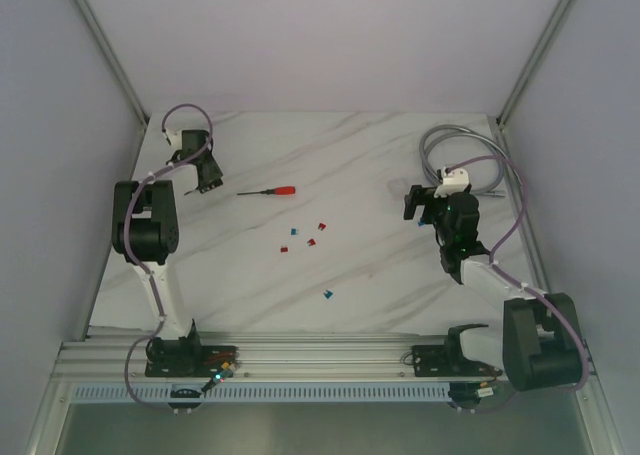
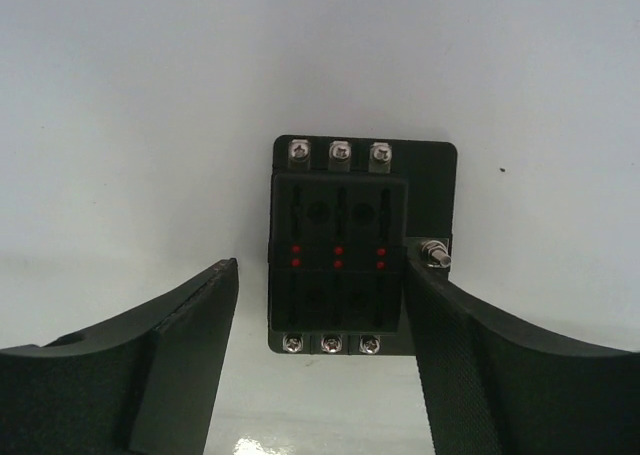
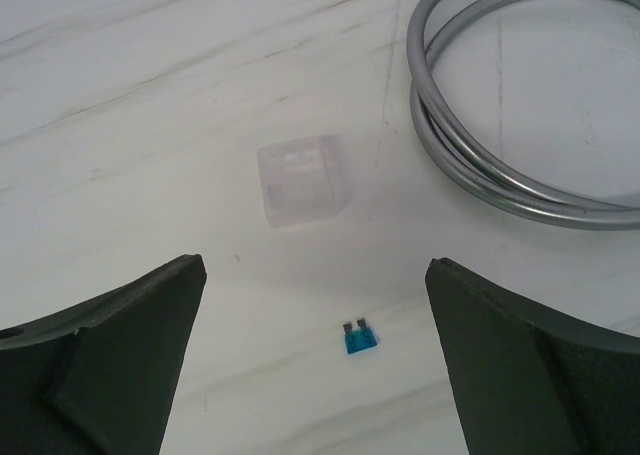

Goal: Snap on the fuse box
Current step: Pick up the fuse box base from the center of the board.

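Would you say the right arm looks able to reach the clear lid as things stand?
Probably yes: the clear lid lies on bare table ahead of the open right gripper; the blue fuse and cable coil sit clear of it.

**Q:** Left, far corner: what obstructs?
**A:** The fuse box (image 2: pixel 340 245) fills most of the gap between the left gripper (image 2: pixel 322 267) fingers; a slit stays free beside one finger.

**Q:** Right side?
**A:** A clear lid (image 3: pixel 303 180) and a blue fuse (image 3: pixel 360 338) lie ahead of the wide-spread right gripper (image 3: pixel 315 265). A cable coil (image 3: pixel 428 95) crowds the table (image 1: pixel 400 275) towards its far right corner. At the centre lie scattered fuses (image 1: pixel 311 242) and a screwdriver (image 1: pixel 268 190).

Screwdriver (image 1: pixel 267 191), clear lid (image 3: pixel 302 180), blue fuse (image 3: pixel 359 339) (near lid)
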Tool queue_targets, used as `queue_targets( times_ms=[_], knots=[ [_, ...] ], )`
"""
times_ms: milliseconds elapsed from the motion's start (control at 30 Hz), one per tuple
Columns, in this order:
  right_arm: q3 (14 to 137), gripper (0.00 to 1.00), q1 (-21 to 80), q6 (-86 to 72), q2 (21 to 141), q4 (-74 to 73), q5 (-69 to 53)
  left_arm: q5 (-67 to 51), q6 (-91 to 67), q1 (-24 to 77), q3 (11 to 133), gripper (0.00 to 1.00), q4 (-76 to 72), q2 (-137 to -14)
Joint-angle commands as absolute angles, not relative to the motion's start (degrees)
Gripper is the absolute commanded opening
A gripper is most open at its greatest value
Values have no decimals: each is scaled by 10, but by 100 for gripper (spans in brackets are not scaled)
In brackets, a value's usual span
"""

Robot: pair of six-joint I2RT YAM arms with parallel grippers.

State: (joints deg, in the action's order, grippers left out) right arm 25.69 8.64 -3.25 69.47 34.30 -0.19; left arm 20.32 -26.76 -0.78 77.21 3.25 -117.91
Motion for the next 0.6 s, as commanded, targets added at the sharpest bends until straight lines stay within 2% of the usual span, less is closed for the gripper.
queue_targets(
  times_ms=[0,267,367,567],
  knots=[
    [248,100,89,-39,684,351,3,169,-265,-21,769,72,58,-1171],
    [249,100,90,-46,687,347,-10,127,-247,-23,771,48,64,-1165],
    [249,100,95,-52,680,338,-14,116,-247,-20,738,46,75,-1134],
    [235,100,112,-58,653,329,-13,120,-275,11,599,44,79,-1015]
  ],
)
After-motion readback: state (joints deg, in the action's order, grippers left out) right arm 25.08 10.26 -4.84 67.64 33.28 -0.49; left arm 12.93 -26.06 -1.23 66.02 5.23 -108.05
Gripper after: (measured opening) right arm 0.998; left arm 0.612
